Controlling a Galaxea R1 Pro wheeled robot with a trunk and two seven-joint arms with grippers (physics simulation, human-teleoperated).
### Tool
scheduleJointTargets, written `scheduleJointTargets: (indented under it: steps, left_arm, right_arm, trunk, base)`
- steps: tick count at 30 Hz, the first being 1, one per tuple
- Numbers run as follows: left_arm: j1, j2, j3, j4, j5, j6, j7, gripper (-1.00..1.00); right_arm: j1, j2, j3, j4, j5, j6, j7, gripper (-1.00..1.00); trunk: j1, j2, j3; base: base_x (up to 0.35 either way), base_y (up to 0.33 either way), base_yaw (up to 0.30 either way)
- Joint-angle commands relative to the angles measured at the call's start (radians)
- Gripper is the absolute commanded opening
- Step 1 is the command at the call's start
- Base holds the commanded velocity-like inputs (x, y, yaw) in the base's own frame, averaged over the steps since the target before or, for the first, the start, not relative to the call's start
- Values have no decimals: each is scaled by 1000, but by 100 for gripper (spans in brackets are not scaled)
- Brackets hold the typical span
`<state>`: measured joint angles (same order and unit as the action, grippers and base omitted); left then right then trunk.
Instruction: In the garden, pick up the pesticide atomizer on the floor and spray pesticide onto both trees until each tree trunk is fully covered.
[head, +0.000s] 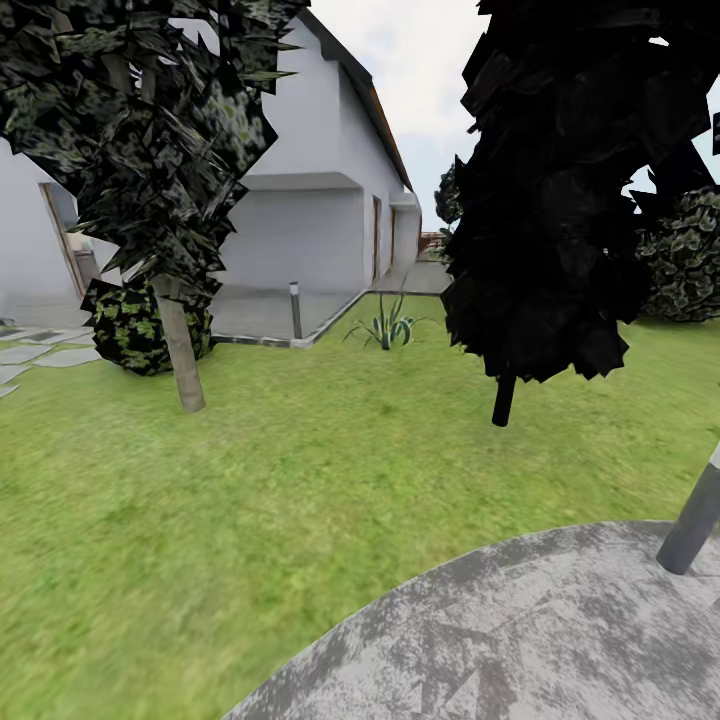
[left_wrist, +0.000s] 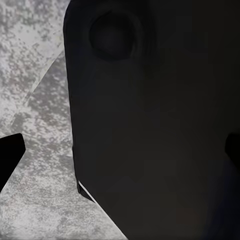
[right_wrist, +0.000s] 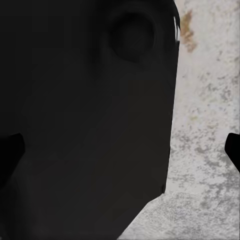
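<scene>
Head view — pale tree trunk (head: 183, 350) left, black-leaved tree (head: 560, 190) right, grey paving (head: 520, 640) below, claw states unclear.

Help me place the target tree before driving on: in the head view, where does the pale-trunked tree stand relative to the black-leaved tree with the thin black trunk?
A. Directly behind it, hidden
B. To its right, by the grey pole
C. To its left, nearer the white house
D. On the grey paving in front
C: the pale tree trunk rises from the grass left of the black-leaved tree, toward the white house.
</scene>
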<state>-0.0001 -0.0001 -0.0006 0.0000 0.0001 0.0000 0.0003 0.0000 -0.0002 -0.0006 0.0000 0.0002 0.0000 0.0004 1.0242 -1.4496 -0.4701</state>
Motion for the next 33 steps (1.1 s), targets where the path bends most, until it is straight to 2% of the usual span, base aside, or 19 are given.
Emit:
scheduleJointTargets:
  steps: [1,4,14,21,31,32,33]
  left_arm:
    - [-2,-6,6,1,3,1,-5,100]
    - [2,-5,7,1,3,-1,-4,100]
    - [3,-3,4,-10,2,-10,-4,100]
    - [0,10,6,-49,-1,-49,9,100]
    - [-37,57,25,-106,1,-105,12,100]
    - [-84,57,25,-233,0,-302,12,100]
    - [-91,58,26,-238,0,-302,12,100]
  right_arm:
    - [-6,6,-1,-6,0,-6,-2,100]
    - [-15,21,3,-23,2,-3,-3,100]
    - [-14,19,3,-33,1,4,-2,100]
    - [-14,-8,2,-72,1,-19,-3,100]
    - [-15,-64,-3,-129,0,-75,-3,100]
    - [-15,-95,-4,-342,0,-232,-3,100]
    - [-15,-96,-4,-359,0,-235,-3,100]
  trunk:
    - [1,0,0]
    - [1,0,0]
    - [1,0,0]
    - [1,0,0]
    - [1,0,0]
    - [1,0,0]
    - [1,0,0]
  base:
    - [0,0,0]
    - [0,0,0]
    - [0,0,0]
    - [0,0,0]
    - [0,0,0]
    - [0,0,0]
    - [0,0,0]
